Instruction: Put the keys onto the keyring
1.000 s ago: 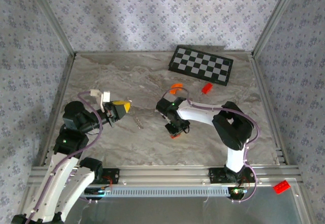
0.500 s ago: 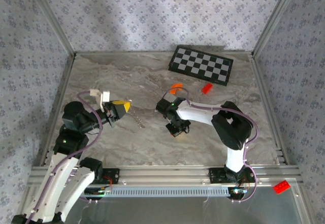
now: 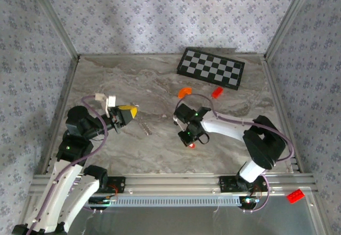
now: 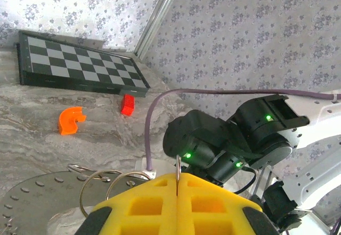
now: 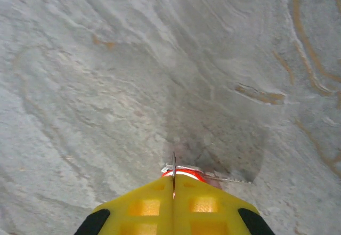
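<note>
A key with a red head (image 5: 186,172) and a thin silvery blade lies just past my right gripper (image 5: 173,177), whose yellow fingers are shut on a thin metal part of it. From above, the red key (image 3: 192,145) shows under the right gripper (image 3: 189,139) at mid-table. My left gripper (image 3: 132,110) hovers to the left, pointing at the right one. It (image 4: 177,177) is shut on a thin silvery metal piece seen edge-on, which I take for the keyring. Thin wire loops (image 4: 106,179) show beside those fingers. A small silvery piece (image 3: 145,128) hangs from my left gripper between the arms.
A checkered board (image 3: 211,68) lies at the back right. An orange arc piece (image 3: 184,91) and a small red brick (image 3: 217,92) sit in front of it. Another red brick (image 3: 295,195) rests on the front rail, off the table. Metal frame posts border the table.
The right gripper has closed on the red key and shifted slightly right and nearer, its elbow swinging out to the right. The left arm has not moved.
</note>
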{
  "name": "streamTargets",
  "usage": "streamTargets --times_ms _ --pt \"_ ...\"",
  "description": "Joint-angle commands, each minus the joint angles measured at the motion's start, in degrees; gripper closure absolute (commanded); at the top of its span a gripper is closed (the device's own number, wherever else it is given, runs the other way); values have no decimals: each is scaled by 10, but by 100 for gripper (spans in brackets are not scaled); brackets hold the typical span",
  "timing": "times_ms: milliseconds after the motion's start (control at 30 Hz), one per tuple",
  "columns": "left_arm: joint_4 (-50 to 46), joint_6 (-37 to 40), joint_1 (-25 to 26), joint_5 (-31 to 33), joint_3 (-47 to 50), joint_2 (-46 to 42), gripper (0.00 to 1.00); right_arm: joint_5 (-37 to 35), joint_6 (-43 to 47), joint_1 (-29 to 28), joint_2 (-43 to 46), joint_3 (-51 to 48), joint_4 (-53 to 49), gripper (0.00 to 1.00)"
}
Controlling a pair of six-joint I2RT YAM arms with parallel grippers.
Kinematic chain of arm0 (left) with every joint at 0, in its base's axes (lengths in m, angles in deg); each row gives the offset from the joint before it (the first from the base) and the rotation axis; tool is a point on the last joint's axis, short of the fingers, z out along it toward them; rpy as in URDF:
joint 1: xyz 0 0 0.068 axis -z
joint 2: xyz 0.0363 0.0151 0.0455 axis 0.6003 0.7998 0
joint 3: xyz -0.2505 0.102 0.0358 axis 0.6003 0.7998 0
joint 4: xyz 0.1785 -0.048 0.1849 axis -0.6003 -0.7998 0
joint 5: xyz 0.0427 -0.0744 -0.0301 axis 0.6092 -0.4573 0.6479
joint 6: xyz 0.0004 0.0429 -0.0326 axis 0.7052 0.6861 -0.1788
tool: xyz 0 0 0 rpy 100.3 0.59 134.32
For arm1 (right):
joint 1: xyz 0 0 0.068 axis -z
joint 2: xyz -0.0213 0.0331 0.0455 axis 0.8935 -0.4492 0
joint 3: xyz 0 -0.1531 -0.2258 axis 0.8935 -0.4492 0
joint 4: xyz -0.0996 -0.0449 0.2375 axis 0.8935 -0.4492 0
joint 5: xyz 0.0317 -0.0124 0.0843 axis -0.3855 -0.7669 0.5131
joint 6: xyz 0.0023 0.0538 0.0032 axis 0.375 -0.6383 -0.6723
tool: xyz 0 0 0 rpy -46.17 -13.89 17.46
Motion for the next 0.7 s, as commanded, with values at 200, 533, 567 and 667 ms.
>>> streamTargets --times_ms 200,533,567,667 --pt "32 -1 -4 -23 -4 -6 100 102 28 12 123 -75 139 100" --pt "94 -10 1 -72 0 -10 100 158 78 27 316 -68 147 100" --pt "102 -10 6 -76 -1 -10 100 169 83 26 327 -59 144 100" --pt "128 -7 24 -92 -5 -12 100 193 101 26 344 -22 127 100"
